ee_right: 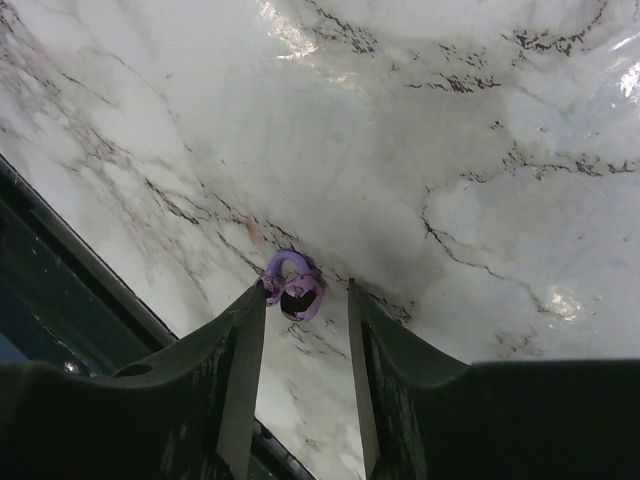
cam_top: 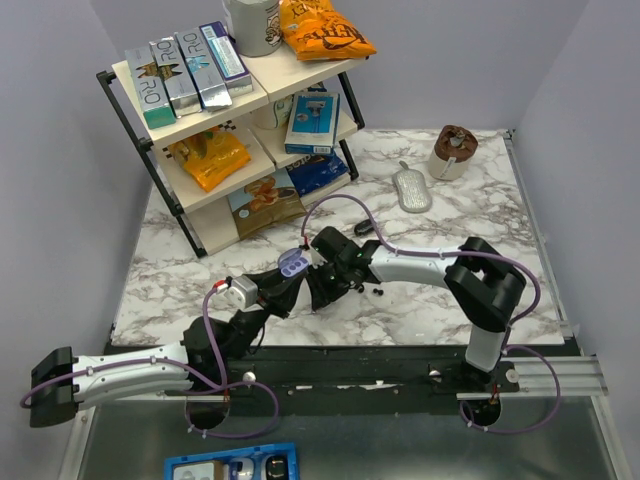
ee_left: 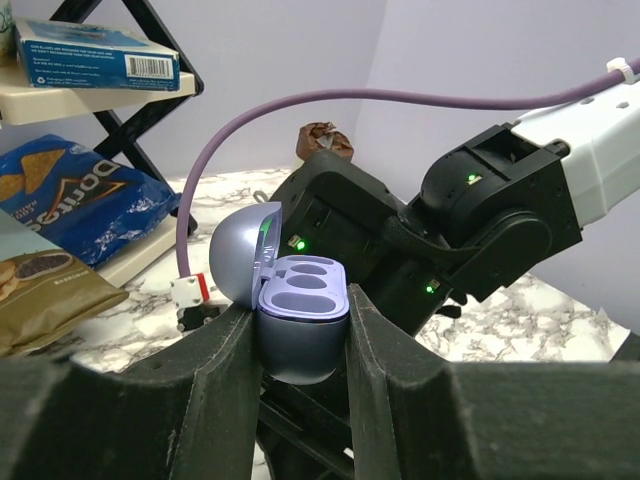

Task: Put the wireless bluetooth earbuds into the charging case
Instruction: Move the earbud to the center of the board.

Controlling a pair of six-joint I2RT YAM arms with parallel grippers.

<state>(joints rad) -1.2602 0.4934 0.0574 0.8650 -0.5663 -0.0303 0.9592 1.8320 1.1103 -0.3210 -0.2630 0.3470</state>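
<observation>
Zero buds seated.

Top view: my left gripper (cam_top: 288,286) holds charging case (cam_top: 292,264) up off table (cam_top: 450,300), lid open. My right gripper (cam_top: 322,288) is just beside it, tips down at marble.

Left wrist: fingers (ee_left: 235,345) pressed on case body, pinching it. Both wells empty, lid tipped back.

Right wrist: fingers (ee_right: 245,330) spread. Purple earbud (ee_right: 290,285) lies on marble between tips, against one finger, not pinched.

2nd bud: can't locate.

Left to do, my guess: grab, lift, seat bud, then repeat w/ 2nd.

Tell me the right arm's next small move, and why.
Probably lower the right gripper and close on the purple earbud: it lies on the table between the open jaws, while the left gripper holds the charging case open, both wells empty.
</observation>
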